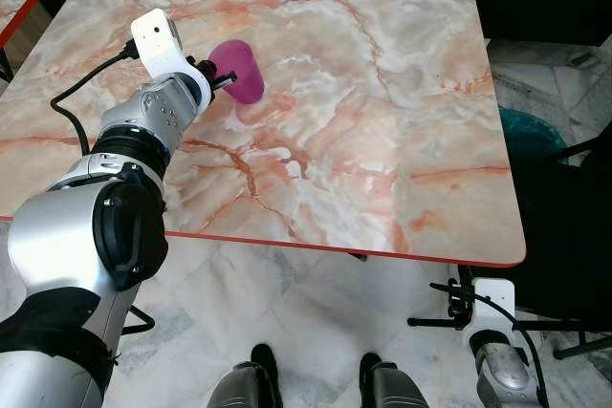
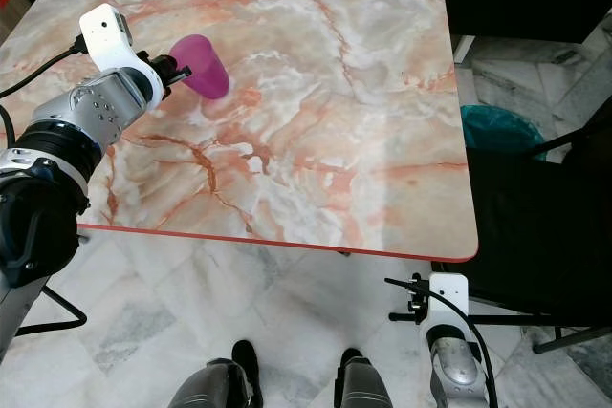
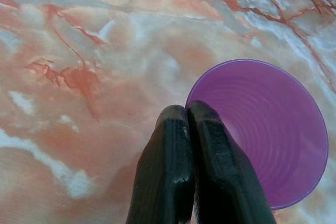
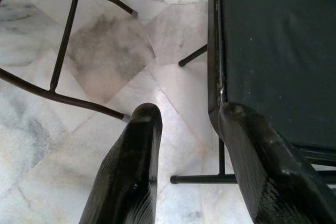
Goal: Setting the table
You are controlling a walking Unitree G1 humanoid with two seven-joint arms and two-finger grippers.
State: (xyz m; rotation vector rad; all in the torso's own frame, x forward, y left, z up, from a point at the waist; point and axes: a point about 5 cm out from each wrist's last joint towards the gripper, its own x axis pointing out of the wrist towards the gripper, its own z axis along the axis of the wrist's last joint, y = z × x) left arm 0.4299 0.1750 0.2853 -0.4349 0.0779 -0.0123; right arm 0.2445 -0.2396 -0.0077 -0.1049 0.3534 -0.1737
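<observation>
1 purple cup (image 1: 240, 70) sits at 10 o'clock on the marble table (image 1: 382, 121), its rim pinched by the left gripper (image 3: 187, 116). The right gripper (image 4: 189, 116) hangs parted beside a black chair (image 4: 278, 51).

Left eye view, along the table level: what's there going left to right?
left gripper pinching the rim of the purple cup → bare marble table → teal bin on the floor → black chair.
</observation>
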